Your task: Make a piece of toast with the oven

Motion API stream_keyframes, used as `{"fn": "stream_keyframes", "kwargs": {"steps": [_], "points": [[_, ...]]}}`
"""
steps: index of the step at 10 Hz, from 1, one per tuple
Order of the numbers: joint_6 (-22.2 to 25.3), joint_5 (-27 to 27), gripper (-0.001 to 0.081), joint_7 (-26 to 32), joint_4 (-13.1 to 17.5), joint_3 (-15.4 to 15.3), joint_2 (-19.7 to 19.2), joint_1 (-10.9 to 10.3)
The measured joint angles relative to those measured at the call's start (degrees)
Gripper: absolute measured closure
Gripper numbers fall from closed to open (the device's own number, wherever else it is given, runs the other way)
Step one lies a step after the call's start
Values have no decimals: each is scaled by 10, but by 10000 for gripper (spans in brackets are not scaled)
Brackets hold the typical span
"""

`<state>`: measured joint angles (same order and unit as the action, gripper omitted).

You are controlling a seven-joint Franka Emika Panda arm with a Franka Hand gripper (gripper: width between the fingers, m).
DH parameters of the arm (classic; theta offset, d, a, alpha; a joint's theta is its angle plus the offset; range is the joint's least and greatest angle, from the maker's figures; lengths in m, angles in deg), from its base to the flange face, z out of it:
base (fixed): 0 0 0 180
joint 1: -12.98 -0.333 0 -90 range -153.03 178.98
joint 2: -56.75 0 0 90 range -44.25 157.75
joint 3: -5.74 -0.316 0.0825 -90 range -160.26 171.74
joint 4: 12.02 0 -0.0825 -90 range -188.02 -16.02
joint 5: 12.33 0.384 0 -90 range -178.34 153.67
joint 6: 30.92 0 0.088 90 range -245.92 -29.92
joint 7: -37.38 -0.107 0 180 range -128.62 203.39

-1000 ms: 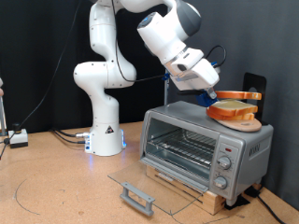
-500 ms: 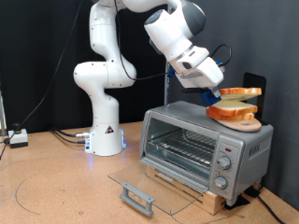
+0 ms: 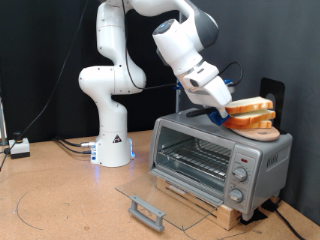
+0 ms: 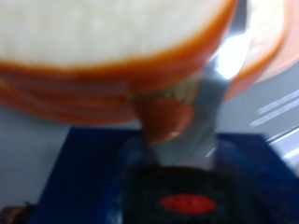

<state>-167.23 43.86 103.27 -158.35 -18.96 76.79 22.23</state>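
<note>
Wrist cam, very close and blurred: thin pale-cream bread slice with orange-brown crust (image 4: 112, 33) fills the frame, edge-on. A spatula's metal neck (image 4: 220, 93) crosses the crust. More orange-crusted slices (image 4: 65, 103) sit just beneath. Blue gripper body (image 4: 84, 173) behind

A wooden table (image 3: 60, 200) carries the open oven (image 3: 215, 158) and the robot's base (image 3: 113, 150).
</note>
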Motion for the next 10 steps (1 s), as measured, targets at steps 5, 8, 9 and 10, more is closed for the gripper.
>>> {"fn": "stream_keyframes", "kwargs": {"steps": [5, 8, 9, 10], "points": [[7, 3, 339, 8, -8, 1, -18, 1], [8, 3, 339, 8, -12, 4, -19, 1], [8, 3, 339, 9, -13, 6, -19, 1], [8, 4, 339, 11, -13, 9, -19, 1]]}}
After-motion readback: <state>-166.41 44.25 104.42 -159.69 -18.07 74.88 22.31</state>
